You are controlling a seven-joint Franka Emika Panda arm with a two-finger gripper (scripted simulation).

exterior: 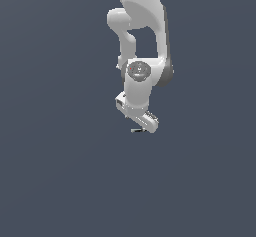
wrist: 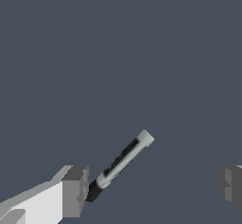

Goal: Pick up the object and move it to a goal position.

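The object [wrist: 121, 164] is a thin black rod with a pale grey-white section along it and a pale tip. In the wrist view it lies slanted between my gripper's fingers, its black end close to one finger [wrist: 73, 192] and far from the other [wrist: 230, 184]. My gripper [wrist: 151, 189] is open wide and touches nothing. In the exterior view the white arm reaches down from the top, and the gripper [exterior: 142, 127] hangs low over the object [exterior: 136, 130], a tiny dark sliver just below the hand. No mark of a goal position shows in either view.
A plain dark blue-grey surface fills both views. Nothing else shows on it besides the arm [exterior: 142, 41].
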